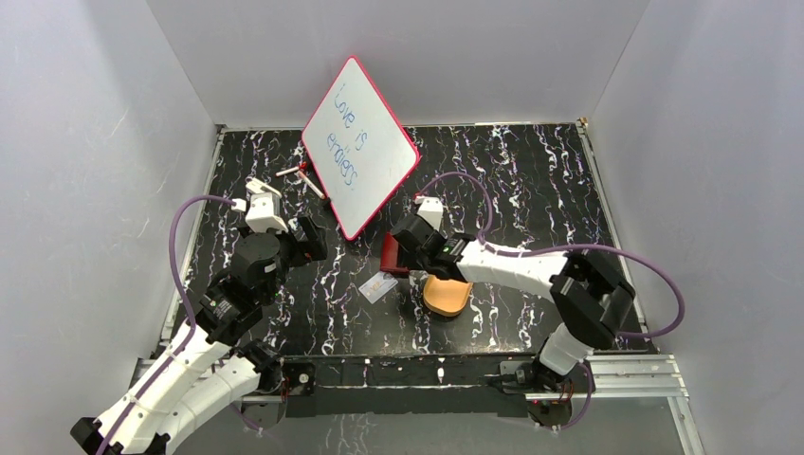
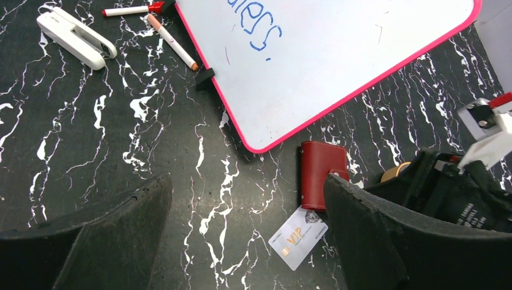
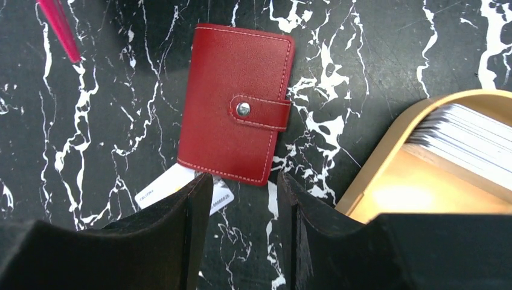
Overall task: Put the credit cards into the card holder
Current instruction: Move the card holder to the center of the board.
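The card holder is a dark red wallet lying flat on the black marbled table, folded with its snap tab fastened. One pale credit card printed "VIP" lies at its near end, one corner tucked under it. More credit cards are stacked in the tan tray. My right gripper hangs open over the holder's near edge, nothing between its fingers. My left gripper stands wide open above bare table, left of the card and the holder.
A red-framed whiteboard leans up just behind the holder. A white stapler and markers lie at the back left. The tray sits right of the holder, under the right arm. Grey walls enclose the table.
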Action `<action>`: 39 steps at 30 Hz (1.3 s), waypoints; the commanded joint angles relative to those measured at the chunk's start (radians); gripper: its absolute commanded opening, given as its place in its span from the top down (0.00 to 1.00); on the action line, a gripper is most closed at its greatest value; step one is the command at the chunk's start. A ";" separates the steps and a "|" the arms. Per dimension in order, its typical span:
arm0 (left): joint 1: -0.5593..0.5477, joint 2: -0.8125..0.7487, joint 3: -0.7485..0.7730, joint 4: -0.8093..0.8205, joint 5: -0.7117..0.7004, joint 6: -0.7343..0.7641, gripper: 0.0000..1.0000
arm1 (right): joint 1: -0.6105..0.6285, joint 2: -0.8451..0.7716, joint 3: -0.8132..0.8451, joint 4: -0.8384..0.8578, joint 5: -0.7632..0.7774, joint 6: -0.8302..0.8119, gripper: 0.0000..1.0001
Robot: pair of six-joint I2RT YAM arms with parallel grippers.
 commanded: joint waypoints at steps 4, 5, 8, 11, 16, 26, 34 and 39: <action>-0.003 -0.002 0.009 -0.005 0.000 0.002 0.08 | -0.035 0.072 0.065 0.089 -0.029 0.023 0.47; -0.003 -0.002 0.008 -0.004 0.001 0.002 0.08 | -0.040 0.080 0.065 0.092 -0.035 0.030 0.47; -0.003 0.000 0.008 -0.004 0.002 0.003 0.08 | -0.045 0.098 0.056 0.111 -0.048 0.048 0.46; -0.002 0.001 0.009 -0.004 0.005 0.003 0.08 | -0.045 0.115 0.058 0.108 -0.057 0.054 0.47; -0.002 0.004 0.009 -0.002 0.011 0.005 0.08 | -0.047 0.127 0.044 0.096 -0.046 0.066 0.46; -0.002 0.008 0.010 -0.002 0.014 0.008 0.08 | -0.054 0.149 0.020 0.114 -0.080 0.074 0.49; -0.002 0.002 0.009 -0.002 0.012 0.007 0.08 | -0.061 0.140 0.000 0.107 -0.075 0.091 0.45; -0.002 0.008 0.010 -0.002 0.012 0.006 0.08 | -0.065 0.119 -0.008 0.103 -0.061 0.097 0.43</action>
